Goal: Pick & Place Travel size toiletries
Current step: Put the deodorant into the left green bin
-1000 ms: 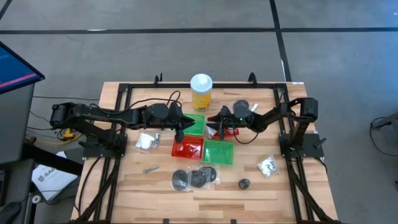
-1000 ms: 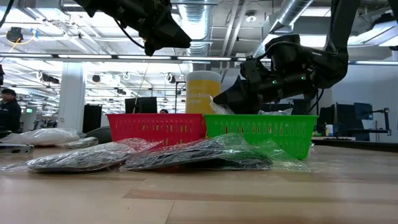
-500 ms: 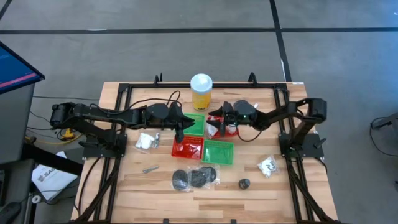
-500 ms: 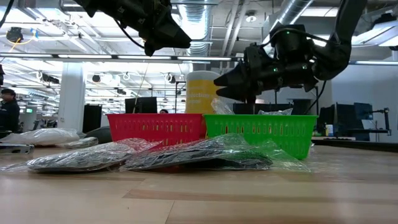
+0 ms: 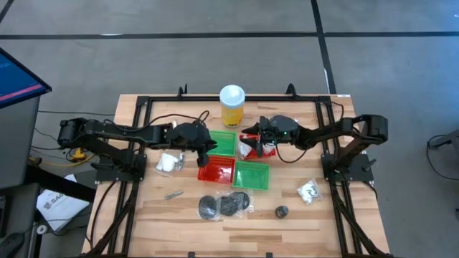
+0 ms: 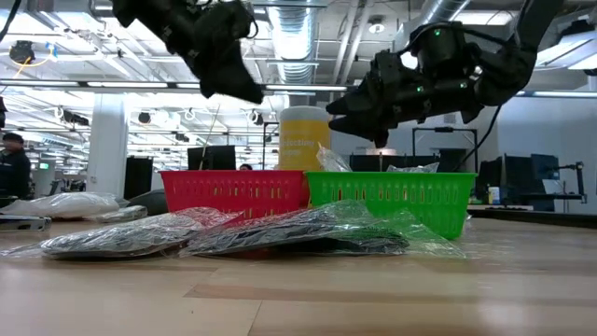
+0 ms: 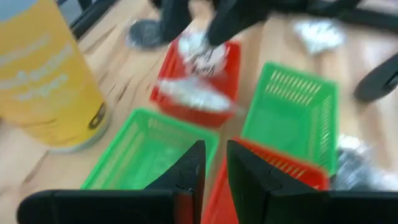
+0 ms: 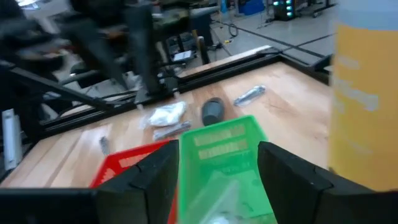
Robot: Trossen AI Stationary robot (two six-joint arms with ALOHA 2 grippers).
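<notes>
My left gripper [image 5: 204, 158] hangs slightly open and empty above the seam between the far green basket [image 5: 224, 142] and the near red basket [image 5: 216, 170]. My right gripper [image 5: 246, 140] hovers open and empty over the far red basket [image 5: 264, 149], in which a white-and-clear packet [image 7: 200, 57] lies. On the bare table lie another white packet [image 5: 170, 162], a slim silvery piece [image 5: 173, 193], three black discs in clear wrap [image 5: 208, 206] [image 5: 234, 203], a small dark item [image 5: 282, 211] and a white packet [image 5: 310, 191]. In the low view the right gripper [image 6: 354, 117] stands well above the basket rims.
A tall yellow bottle with a white cap [image 5: 232, 106] stands at the far edge behind the baskets. A second green basket [image 5: 252, 175] sits beside the near red one. Black frame rails [image 5: 143, 115] border the work area. Open wood lies along the near edge.
My right gripper has risen from down at the far red basket to well above the rims, hardly shifting sideways; the packet stayed in the basket. My left gripper has drawn back a little toward the left and near edge and tipped its fingers farther down.
</notes>
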